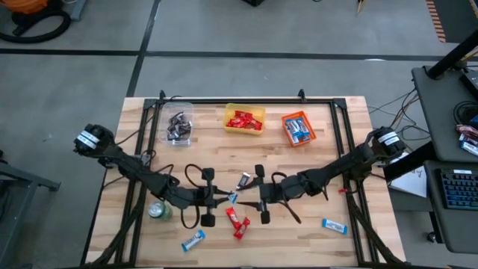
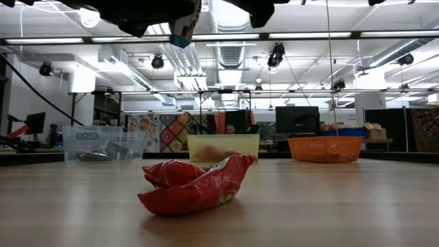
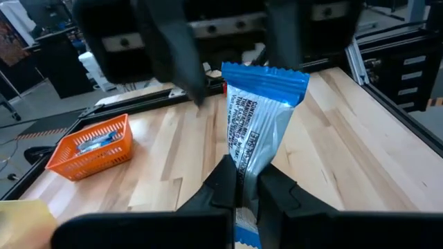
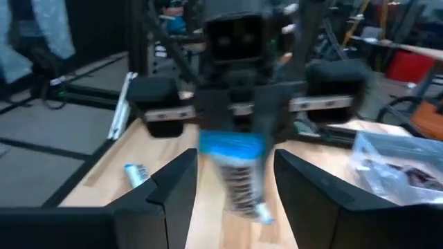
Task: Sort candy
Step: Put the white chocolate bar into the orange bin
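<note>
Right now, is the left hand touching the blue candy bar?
Touching. In the left wrist view, the left hand is shut on the blue candy bar, with both fingers pressed against its lower end.

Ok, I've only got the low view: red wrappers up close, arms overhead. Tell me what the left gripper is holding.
Observer: The left gripper is shut on a blue-and-white bar, held up off the table.
Operator: Give me the right one.
Observer: The right gripper is open and faces the left one, with the bar just ahead of its fingers.
Operator: Name the bin for blue.
Observer: The orange basket has the blue bars in it.
</note>
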`<control>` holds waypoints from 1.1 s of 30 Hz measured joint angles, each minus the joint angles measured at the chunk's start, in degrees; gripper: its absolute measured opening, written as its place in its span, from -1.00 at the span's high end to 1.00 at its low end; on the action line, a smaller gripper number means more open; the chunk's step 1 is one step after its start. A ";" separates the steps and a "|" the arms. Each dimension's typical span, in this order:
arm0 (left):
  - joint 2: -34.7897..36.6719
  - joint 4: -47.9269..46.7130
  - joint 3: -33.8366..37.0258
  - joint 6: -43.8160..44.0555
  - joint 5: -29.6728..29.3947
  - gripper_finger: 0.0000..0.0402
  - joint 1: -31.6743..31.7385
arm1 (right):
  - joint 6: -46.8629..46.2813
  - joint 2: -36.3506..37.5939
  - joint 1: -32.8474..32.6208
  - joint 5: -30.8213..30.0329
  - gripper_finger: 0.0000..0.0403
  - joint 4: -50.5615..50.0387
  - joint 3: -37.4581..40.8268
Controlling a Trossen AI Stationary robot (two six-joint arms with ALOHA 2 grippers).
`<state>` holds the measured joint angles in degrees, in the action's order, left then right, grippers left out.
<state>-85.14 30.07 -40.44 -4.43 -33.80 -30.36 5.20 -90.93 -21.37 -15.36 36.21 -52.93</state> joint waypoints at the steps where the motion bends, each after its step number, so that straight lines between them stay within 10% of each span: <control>1: 0.00 0.06 -0.05 -0.01 -0.01 0.98 0.14 | 0.08 -0.39 0.00 0.88 0.09 0.32 0.00; 11: -0.04 0.53 -0.09 0.44 -0.09 0.98 0.59 | 1.39 -3.48 0.96 1.65 0.19 5.26 -0.22; 25: -0.06 1.02 -0.09 1.92 -1.58 0.70 0.75 | 1.03 -2.62 1.97 1.66 0.90 3.62 -0.24; 33: 3.76 -5.77 -0.07 3.41 -5.45 0.24 0.80 | -2.22 10.30 4.00 -13.14 0.89 -23.84 -0.26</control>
<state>-81.38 24.30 -40.51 -1.02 -39.26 -29.56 2.98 -80.64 -17.37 -28.50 12.37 -53.19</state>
